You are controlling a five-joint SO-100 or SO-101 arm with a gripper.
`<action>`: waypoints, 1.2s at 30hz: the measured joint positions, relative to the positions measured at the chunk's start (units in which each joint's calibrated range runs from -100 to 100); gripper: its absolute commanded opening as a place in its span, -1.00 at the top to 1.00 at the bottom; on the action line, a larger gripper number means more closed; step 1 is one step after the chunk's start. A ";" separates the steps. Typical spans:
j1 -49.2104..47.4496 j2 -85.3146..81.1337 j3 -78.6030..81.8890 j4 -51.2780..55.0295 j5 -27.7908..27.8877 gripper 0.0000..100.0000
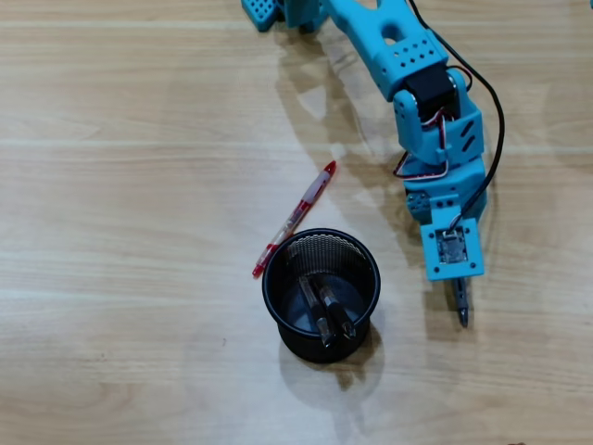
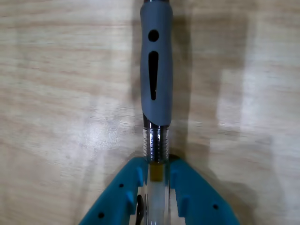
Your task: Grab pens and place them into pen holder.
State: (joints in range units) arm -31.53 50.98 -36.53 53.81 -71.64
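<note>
Gripping: the turquoise claw [image 2: 157,176] pinches a grey-gripped pen [image 2: 156,84] between its two fingers [image 2: 124,197] in the wrist view, the clear barrel clamped just below the rubber sleeve.
Pen in claw: it runs straight out from the fingers up the wrist view over the wooden table [image 2: 61,93]; in the overhead view only its dark tip [image 1: 461,308] shows beyond the claw's camera mount, whether it touches the table cannot be told.
Arm: the blue arm [image 1: 408,74] reaches down the overhead view from the top edge, a black cable looping along its right side.
Pen holder: a black mesh pen holder [image 1: 357,255] stands upright to the left of the claw, apart from it, two dark pens [image 1: 326,311] already leaning inside.
Loose pen: a red pen [image 1: 301,209] lies diagonally on the table, its lower end just beside the holder's upper-left rim.
</note>
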 measured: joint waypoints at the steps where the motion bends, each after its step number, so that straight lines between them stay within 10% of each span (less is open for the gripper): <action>1: -0.18 -0.08 0.53 0.00 -0.10 0.94; 13: -0.27 -1.19 2.22 -0.09 -0.05 0.97; 24: 4.78 -10.77 3.37 -0.09 11.58 0.97; 36: 6.59 -23.66 25.30 -29.84 15.69 0.96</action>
State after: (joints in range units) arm -24.94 27.31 -11.23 23.96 -55.95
